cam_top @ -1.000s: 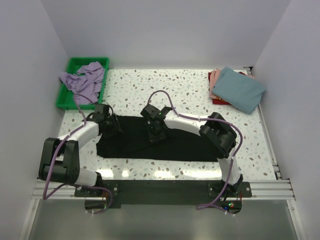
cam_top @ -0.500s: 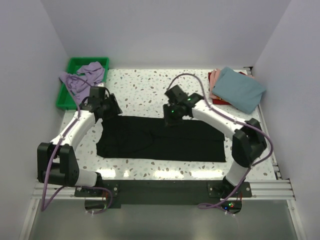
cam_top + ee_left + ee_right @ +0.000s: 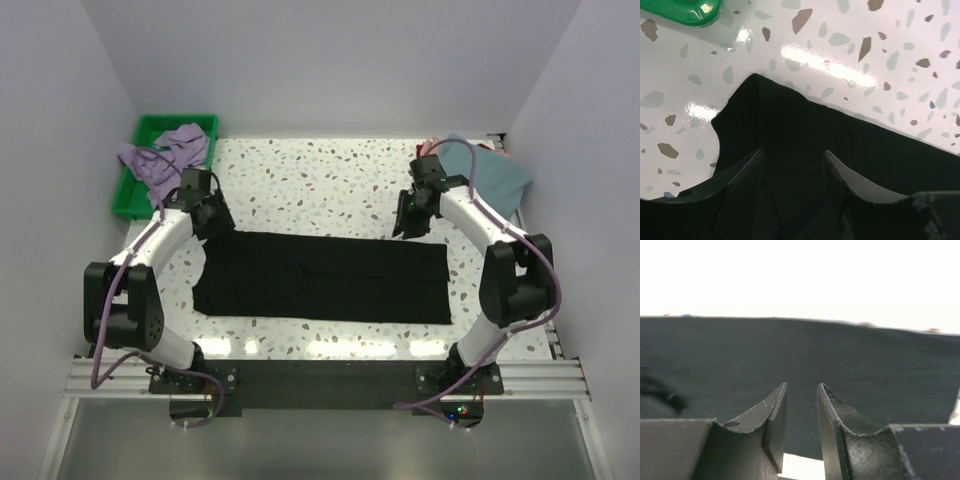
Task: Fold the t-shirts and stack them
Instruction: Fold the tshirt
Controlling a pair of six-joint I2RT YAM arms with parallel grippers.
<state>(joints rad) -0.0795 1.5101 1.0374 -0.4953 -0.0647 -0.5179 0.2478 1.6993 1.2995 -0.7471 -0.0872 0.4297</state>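
Speckled white terrazzo tabletop (image 3: 320, 180), pale walls around. Left gripper (image 3: 793, 152) stands parted and empty just over the far left corner of the large black cloth t-shirt (image 3: 320, 275), which lies flat as a long band. Right gripper (image 3: 802, 386), narrowly parted and empty, hovers near the shirt's far right edge. A crumpled lavender cloth tee (image 3: 165, 155) spills from the green plastic tray (image 3: 120, 205); a folded teal-blue cloth tee (image 3: 485, 180) lies far right.

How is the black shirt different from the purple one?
The black t-shirt lies flat in a long smooth strip on the table. The purple t-shirt is a crumpled heap in the green tray. Spread out, the black one covers more room than the purple. Both are soft cloth.
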